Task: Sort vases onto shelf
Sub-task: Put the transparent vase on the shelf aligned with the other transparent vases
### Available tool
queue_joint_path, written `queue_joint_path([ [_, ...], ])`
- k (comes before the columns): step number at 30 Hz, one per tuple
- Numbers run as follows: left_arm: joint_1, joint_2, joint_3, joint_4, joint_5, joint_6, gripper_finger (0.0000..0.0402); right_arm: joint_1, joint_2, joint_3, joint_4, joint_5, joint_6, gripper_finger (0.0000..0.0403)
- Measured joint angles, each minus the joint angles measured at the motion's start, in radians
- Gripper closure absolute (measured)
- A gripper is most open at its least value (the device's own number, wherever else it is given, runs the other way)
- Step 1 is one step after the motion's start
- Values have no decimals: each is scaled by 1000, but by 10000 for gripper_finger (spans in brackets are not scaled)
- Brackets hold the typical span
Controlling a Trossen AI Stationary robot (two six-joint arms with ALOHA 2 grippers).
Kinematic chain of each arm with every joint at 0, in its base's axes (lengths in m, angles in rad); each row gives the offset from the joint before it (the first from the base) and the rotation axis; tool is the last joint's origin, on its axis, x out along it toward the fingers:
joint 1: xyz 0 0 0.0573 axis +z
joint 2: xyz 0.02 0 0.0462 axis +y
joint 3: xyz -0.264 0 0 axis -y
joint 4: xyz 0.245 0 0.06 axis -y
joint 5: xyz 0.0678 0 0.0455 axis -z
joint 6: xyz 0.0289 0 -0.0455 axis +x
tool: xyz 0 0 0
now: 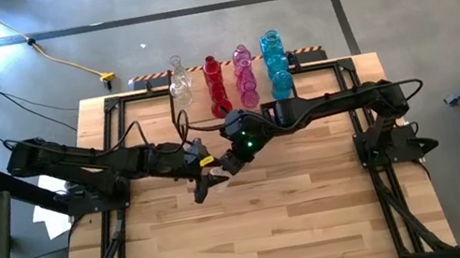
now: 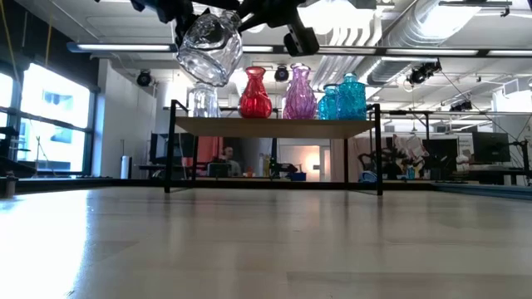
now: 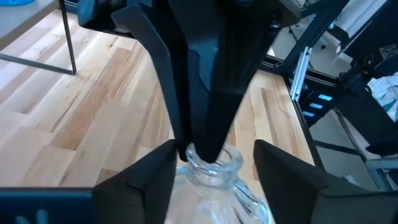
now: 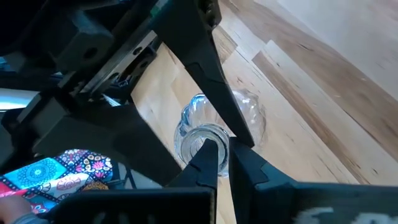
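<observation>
The light-wood slatted surface (image 1: 263,208) carries the shelf (image 2: 274,127) at its far edge, well beyond both sets of fingers. On the shelf stand vases in colour groups: clear vases (image 1: 179,81), red vases (image 1: 215,84), pink vases (image 1: 246,77) and blue vases (image 1: 276,64).

Both arms meet above the middle of the surface, nearer than the shelf. Between them, lifted clear of the wood, hangs one clear vase (image 2: 209,46), tilted, its bulbous body below and its open neck up at both grippers (image 4: 224,163).

The right gripper's fingers are pressed narrow together, pinching the rim of the vase's neck: one finger sits inside the mouth, the other outside against the glass, so the vase hangs from them. The left gripper's fingers (image 3: 152,171) stand apart on either side of the vase's shoulders, the neck rising in the gap between them; whether they press the glass cannot be told. The right arm's closed fingers come down into that same gap from the far side.

A patterned, colourful cloth (image 4: 68,168) shows beyond the right gripper's fingers. No writing can be read on anything.
</observation>
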Motion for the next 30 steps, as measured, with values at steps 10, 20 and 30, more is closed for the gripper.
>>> queue_joint_path([
  [10,0,0,-1,-3,-22,15,287,0,0,0,12,1,4,403],
  [20,0,0,-1,-2,-21,15,291,0,0,0,13,1,8,403],
  [30,0,0,-1,-1,-19,16,291,0,0,0,14,-5,17,403],
])
